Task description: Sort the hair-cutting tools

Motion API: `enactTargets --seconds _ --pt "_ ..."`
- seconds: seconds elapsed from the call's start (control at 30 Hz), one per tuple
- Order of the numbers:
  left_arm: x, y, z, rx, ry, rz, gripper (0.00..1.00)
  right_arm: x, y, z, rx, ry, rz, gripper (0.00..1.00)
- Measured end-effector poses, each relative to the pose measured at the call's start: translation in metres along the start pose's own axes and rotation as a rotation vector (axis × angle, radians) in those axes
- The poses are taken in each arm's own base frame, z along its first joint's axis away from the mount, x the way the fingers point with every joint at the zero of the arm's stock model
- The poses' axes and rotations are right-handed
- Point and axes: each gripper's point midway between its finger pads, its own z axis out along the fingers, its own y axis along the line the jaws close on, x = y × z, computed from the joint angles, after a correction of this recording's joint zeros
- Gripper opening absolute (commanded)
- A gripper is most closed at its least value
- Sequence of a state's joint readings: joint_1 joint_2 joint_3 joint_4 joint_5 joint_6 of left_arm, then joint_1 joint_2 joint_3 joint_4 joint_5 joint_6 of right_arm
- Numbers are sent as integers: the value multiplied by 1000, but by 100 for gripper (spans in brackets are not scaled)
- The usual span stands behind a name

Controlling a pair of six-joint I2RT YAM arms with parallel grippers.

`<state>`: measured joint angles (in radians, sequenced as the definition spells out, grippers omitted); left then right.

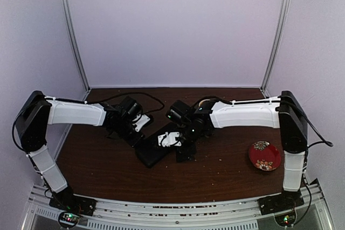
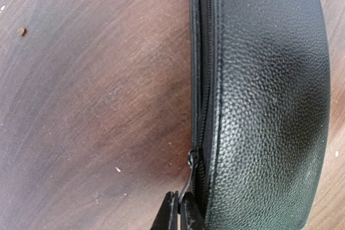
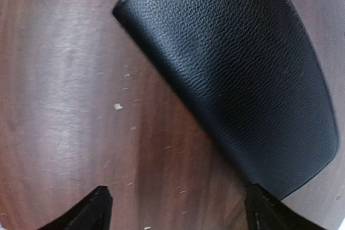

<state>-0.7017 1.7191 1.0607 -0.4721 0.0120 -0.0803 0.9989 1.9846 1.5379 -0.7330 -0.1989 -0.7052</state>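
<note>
Early in the sorting, by the look of things.

Spread under everything, the brown wooden counter [image 1: 108, 171], with nothing yet laid out on it in groups.

At the middle, the long black grained-leather zip case [image 1: 153, 154], lying flat and slantwise. Long axis from near-left to far-right in the overhead view.

Well to the right of the case, the round red floral plate [image 1: 264, 155], with no cutting gear showing on it.

No sign in any view of the small silver ring-handled metal scissors or the thin black stick-like clips. Presumably inside the case, so heading and long axis impossible to read. Lengthwise along the case is only a guess.

Above one rounded end of the case, the right tool [image 3: 180, 211], spread wide and holding nothing. One fingertip out over bare wood, the other right at the case's end. Touching or just clear of it, impossible to tell.

On the zip edge of the case, the left tool [image 2: 173, 215], pinched narrow onto the small black zipper pull [image 2: 190, 172], at the end of the zip nearest that wrist. Teeth further along the case: meshed or parted, hard to tell.

Left to do, as a judgement: run the zip open, draw out scissors and clips, and separate the two kinds.
</note>
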Motion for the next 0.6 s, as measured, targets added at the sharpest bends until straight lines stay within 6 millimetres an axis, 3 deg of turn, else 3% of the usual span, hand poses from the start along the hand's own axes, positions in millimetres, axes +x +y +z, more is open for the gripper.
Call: enactTargets --seconds 0.3,0.43,0.6 --pt "0 5 2 27 -2 0 0 -24 -41 4 194 -18 -198 79" --pt "0 6 2 38 -5 -1 0 -28 -46 12 201 -8 -254 81" --pt "0 5 2 52 -6 1 0 -18 -45 36 177 41 -295 81"
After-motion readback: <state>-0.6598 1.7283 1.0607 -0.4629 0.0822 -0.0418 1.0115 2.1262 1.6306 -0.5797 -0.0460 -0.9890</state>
